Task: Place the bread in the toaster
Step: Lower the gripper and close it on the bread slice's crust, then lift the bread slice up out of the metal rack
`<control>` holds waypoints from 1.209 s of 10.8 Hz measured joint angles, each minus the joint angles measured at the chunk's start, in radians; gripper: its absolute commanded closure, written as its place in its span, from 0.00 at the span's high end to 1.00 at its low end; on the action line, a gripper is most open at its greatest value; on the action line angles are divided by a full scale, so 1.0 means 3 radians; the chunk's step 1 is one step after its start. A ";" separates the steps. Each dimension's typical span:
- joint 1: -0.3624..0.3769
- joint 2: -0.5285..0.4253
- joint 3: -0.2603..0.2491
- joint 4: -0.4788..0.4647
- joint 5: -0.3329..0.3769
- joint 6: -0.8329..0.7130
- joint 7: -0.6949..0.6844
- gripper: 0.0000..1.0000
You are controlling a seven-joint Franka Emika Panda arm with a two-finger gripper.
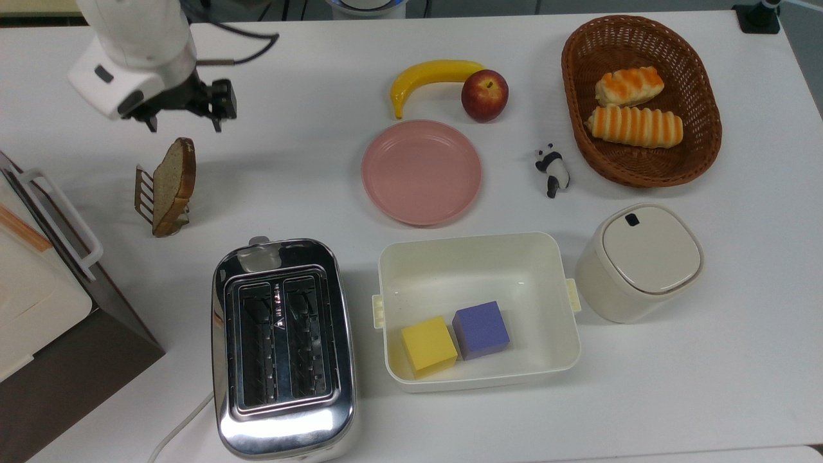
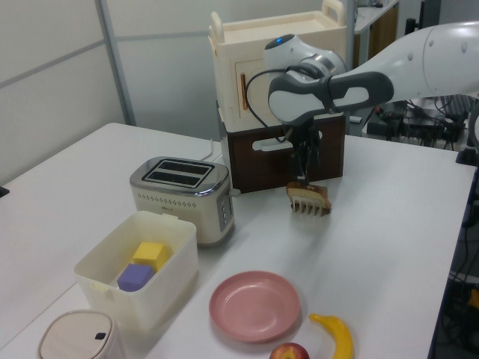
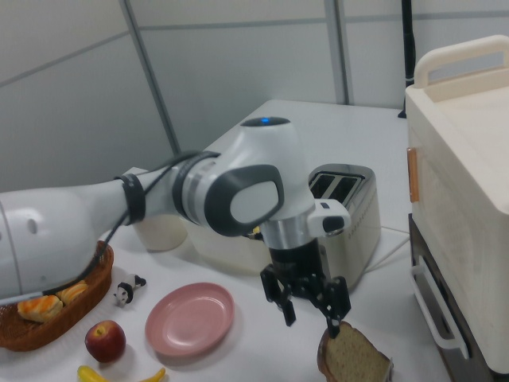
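Observation:
The bread (image 1: pixel 175 183) is a brown slice standing on edge in a small wire rack (image 1: pixel 144 190) at the top view's left, and is also seen in the left view (image 2: pixel 308 191) and right view (image 3: pixel 354 360). My gripper (image 1: pixel 184 125) hangs open just over the slice's upper end, one finger to each side, with nothing held. The left view puts the gripper (image 2: pixel 307 170) right above the slice, and in the right view the gripper (image 3: pixel 312 318) has one fingertip close to the crust. The chrome toaster (image 1: pixel 283 347) stands near the front edge, its two slots empty.
A white-and-brown box appliance (image 1: pixel 38 302) sits at the top view's far left, close to the rack. A pink plate (image 1: pixel 421 172), banana (image 1: pixel 431 74) and apple (image 1: pixel 485 95) lie mid-table. A white bin (image 1: pixel 479 257) with two cubes stands beside the toaster. A basket (image 1: pixel 643 167) holds rolls.

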 measured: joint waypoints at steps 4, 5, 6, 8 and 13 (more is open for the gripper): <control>-0.0017 0.0209 0.0000 -0.0016 -0.0127 0.0223 0.0000 0.30; -0.0022 0.0232 -0.0001 -0.0018 -0.0156 0.0265 -0.0015 0.21; -0.0031 0.0240 -0.0001 -0.0019 -0.0162 0.0275 -0.0094 0.11; -0.0057 0.0240 -0.0001 -0.0018 -0.0163 0.0275 -0.0258 0.04; -0.0135 0.0104 0.0000 0.0086 -0.0164 0.0244 -0.0468 0.02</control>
